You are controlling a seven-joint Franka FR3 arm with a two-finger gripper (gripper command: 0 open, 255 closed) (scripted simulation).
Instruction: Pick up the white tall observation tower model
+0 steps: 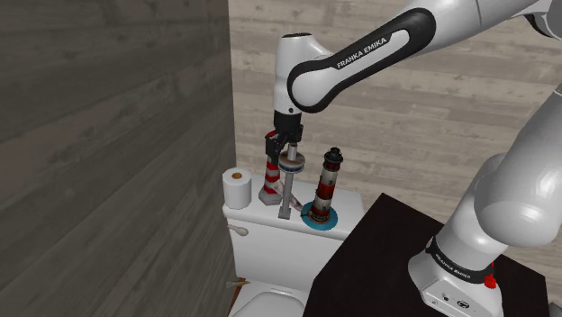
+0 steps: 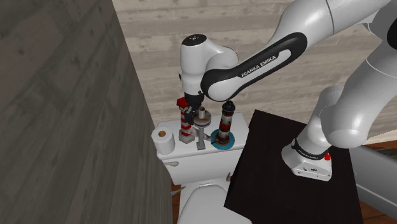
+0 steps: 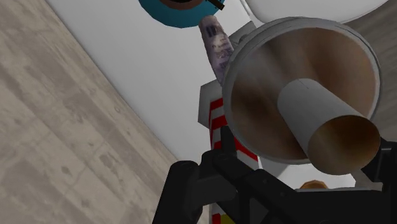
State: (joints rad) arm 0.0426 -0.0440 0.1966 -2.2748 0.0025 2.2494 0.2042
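The tower (image 1: 288, 187) was a thin pale-grey shaft with a wide round disc at its top and a small square foot. It stood about upright on the white tank (image 1: 261, 225), between two red-and-white lighthouses (image 1: 327, 185), close to both. From above, its disc (image 3: 273, 108) carried a short tan-ended cylinder.

Shoulder view's left: dark grey plank wall (image 1: 108, 153); behind: pale plank wall (image 1: 405, 135); white toilet (image 1: 270, 254) in the corner between them.

Soft, even light; dark grey plank wall (image 1: 108, 135) shaded, glossy white robot arm (image 1: 509, 194) faintly gleaming, pale disc-topped tower model (image 3: 280, 83) shadowed brown
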